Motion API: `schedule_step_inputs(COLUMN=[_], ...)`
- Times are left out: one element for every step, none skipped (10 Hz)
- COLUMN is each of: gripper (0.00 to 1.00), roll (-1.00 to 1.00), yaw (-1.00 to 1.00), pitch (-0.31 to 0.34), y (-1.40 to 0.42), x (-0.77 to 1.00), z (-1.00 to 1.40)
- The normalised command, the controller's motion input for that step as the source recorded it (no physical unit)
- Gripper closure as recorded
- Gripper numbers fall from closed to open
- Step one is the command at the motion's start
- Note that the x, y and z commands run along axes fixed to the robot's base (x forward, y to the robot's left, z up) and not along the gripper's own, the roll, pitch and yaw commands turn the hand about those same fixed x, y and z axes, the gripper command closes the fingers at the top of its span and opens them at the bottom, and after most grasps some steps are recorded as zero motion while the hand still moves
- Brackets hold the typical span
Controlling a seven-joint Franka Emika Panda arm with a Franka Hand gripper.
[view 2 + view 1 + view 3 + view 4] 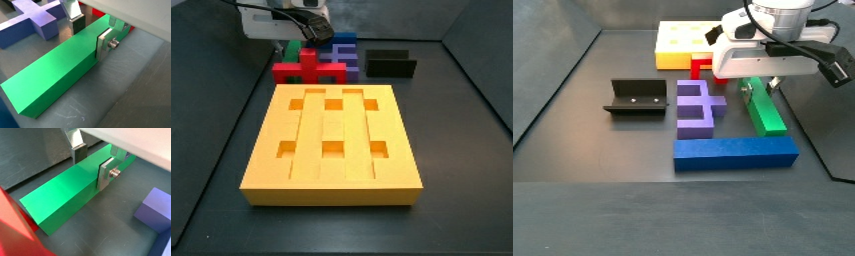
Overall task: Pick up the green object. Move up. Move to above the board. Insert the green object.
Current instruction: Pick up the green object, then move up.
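Note:
The green object (63, 195) is a long green bar lying flat on the dark floor; it also shows in both side views (767, 112) (291, 47). My gripper (92, 165) is low over one end of the bar and straddles it, as the other wrist view (91, 35) also shows. One finger (105, 174) stands against the bar's side. The other finger (79, 153) stands against the opposite side. The jaws are closed. The yellow-orange board (334, 175) with six square holes lies flat apart from the bar, behind the gripper (756, 88) in a side view (676, 42).
A red cross-shaped block (311, 70) lies between the board and the bar. A purple cross block (698, 105) lies beside the bar and a long blue block (734, 153) lies across its far end. The black fixture (636, 98) stands further off. Dark walls surround the floor.

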Motion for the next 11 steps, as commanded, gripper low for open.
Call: schedule_step_inputs(gripper=[1.0,1.0,1.0,1.0,1.0,1.0,1.0,1.0,1.0,1.0,1.0], roll=[0.0,0.0,0.0,0.0,0.0,0.0,0.0,0.0,0.0,0.0,0.0], yaw=[0.0,0.0,0.0,0.0,0.0,0.0,0.0,0.0,0.0,0.0,0.0], pitch=[0.0,0.0,0.0,0.0,0.0,0.0,0.0,0.0,0.0,0.0,0.0], y=[0.0,0.0,0.0,0.0,0.0,0.0,0.0,0.0,0.0,0.0,0.0], x=[0.0,0.0,0.0,0.0,0.0,0.0,0.0,0.0,0.0,0.0,0.0], z=[0.0,0.0,0.0,0.0,0.0,0.0,0.0,0.0,0.0,0.0,0.83])
